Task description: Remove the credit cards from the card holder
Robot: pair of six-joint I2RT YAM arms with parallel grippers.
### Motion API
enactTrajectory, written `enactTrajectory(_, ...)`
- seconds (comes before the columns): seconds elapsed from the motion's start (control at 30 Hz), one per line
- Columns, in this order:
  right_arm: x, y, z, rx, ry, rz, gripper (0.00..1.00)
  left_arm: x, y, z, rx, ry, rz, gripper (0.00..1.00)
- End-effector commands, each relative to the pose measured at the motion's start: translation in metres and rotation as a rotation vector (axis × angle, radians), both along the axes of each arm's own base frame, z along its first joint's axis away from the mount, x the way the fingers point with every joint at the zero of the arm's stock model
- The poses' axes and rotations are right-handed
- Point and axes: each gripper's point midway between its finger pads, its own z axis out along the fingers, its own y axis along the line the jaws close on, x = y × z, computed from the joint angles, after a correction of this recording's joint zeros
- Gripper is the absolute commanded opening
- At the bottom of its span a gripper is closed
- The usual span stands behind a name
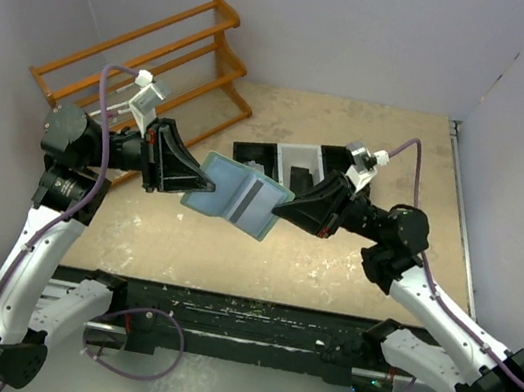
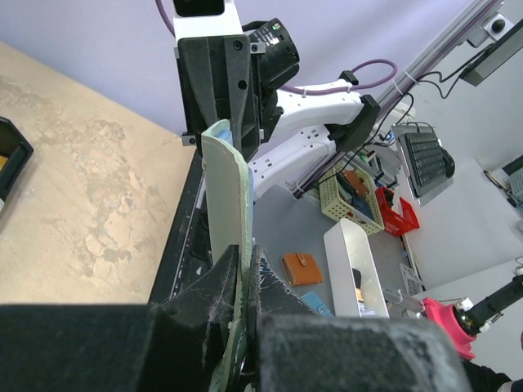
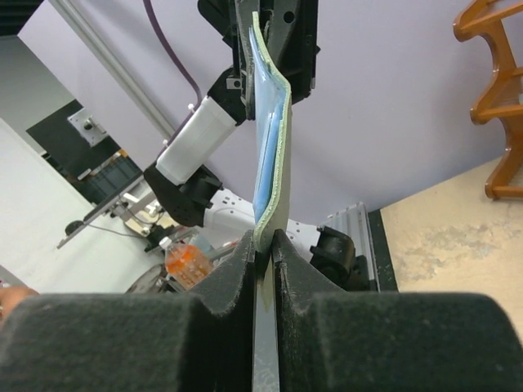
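Over the table [image 1: 352, 263], your left end effector [image 1: 207, 188] and right end effector [image 1: 277, 212] each pinch tight one end of the card holder [image 1: 227, 192], its grey credit card [image 1: 254, 195] nearer the right.

No text, label, brand, number or sign can be read anywhere.

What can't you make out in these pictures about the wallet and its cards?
- Card count: top view, the card holder shows what looks like one grey credit card; too small to count more.
- Slot faces: both wrist views see the card holder edge-on.
- Bin tray contents: top view, partly behind the right hand.
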Motion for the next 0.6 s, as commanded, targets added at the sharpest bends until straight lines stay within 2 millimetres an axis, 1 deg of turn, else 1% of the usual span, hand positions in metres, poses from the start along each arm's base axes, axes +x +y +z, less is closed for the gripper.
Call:
enactTrajectory(0.0, -0.012, -0.003, 0.029, 0.074, -0.097, 0.007, 0.1, -0.001, 0.0, 0.013, -0.018, -0.072, 0.019, 0.0)
enactTrajectory(0.2, -0.026, -0.007, 0.04, 0.111, -0.129, 0.051, 0.09, 0.001, 0.0, 0.012, -0.017, -0.064, 0.022, 0.0)
enactTrajectory(0.43, -0.029, -0.006, 0.04, 0.111, -0.131, 0.063, 0.1, 0.002, 0.0, 0.013, -0.019, -0.065, 0.024, 0.0)
enactTrajectory(0.57, -0.03, -0.006, 0.039, 0.108, -0.131, 0.069, 0.12, 0.004, 0.0, 0.012, -0.018, -0.06, 0.025, 0.0)
